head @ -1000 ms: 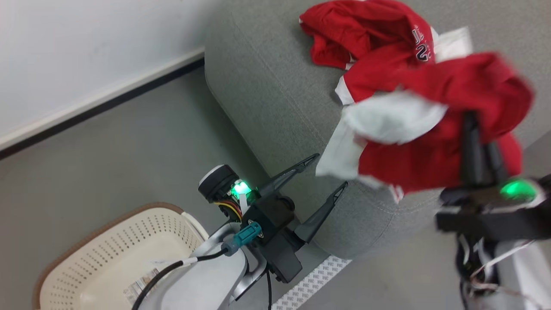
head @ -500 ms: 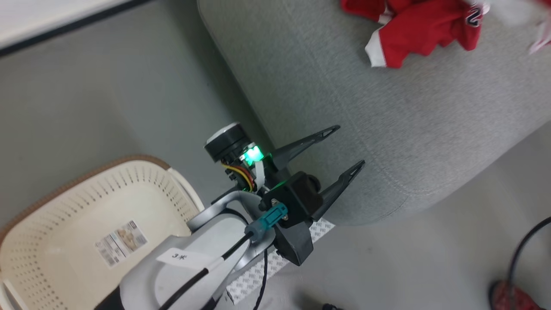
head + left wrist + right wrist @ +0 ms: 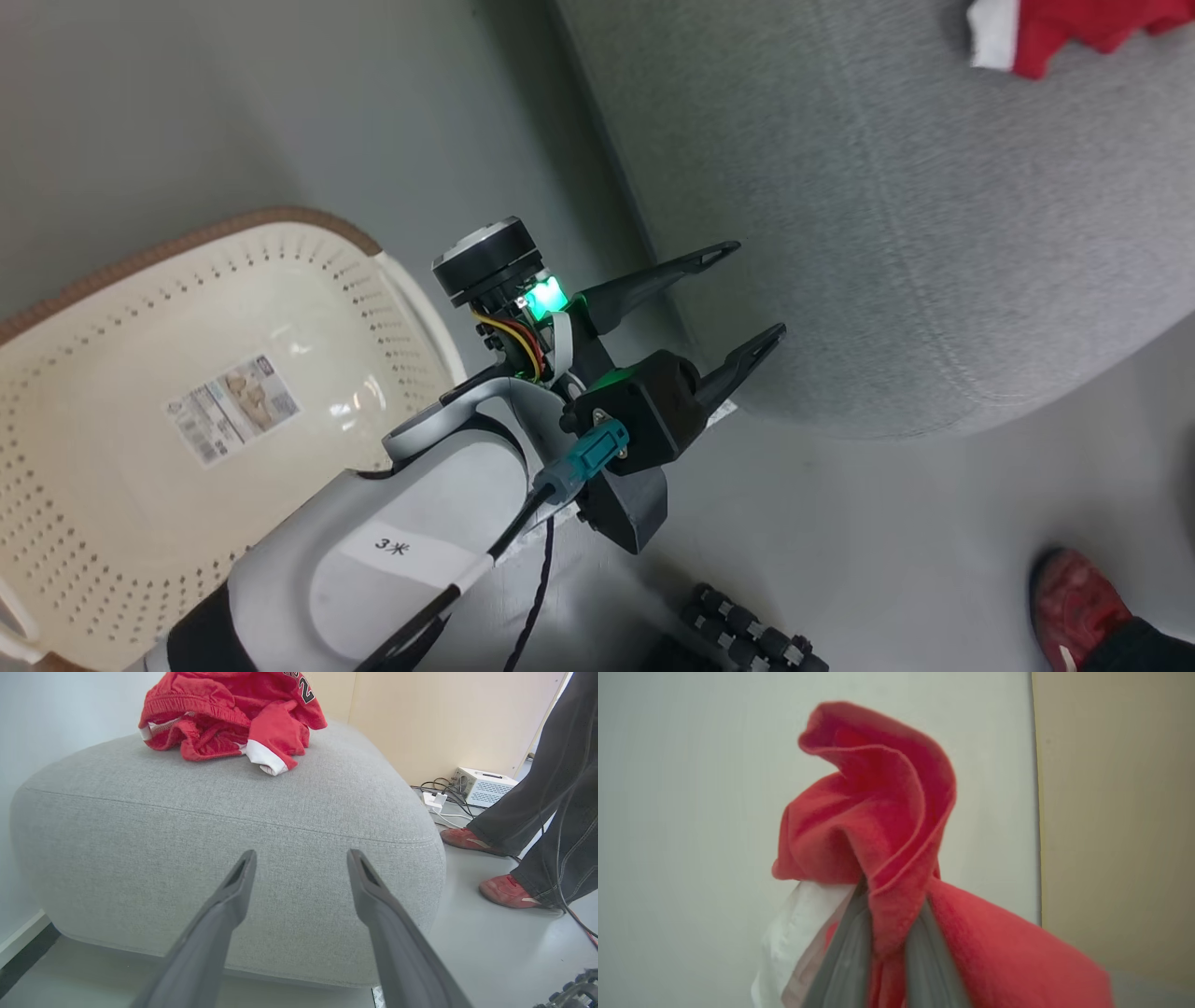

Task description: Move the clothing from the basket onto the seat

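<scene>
Nearest: our right gripper [image 3: 892, 900] is pinching, jaws nearly closed, a fold of soft, fleecy red clothing [image 3: 878, 812], with white cloth [image 3: 794, 924] hanging beside it. Risk, as we are judging it: so narrow a pinch may slip, dropping the bundle short of the seat [image 3: 210, 826].

Next: our left gripper [image 3: 756, 289] is hanging wide open and empty before that seat, which is grey, woven and rounded. Beside it, the basket [image 3: 93, 317], of perforated cream plastic, is showing a bare bottom.

Farthest: crumpled red garments [image 3: 233, 714] are lying on the seat.

left gripper [image 3: 756, 287], fingers [image 3: 653, 275] apart, between the basket [image 3: 112, 317] and the seat [image 3: 887, 233], clothing [image 3: 1083, 23] atop
</scene>
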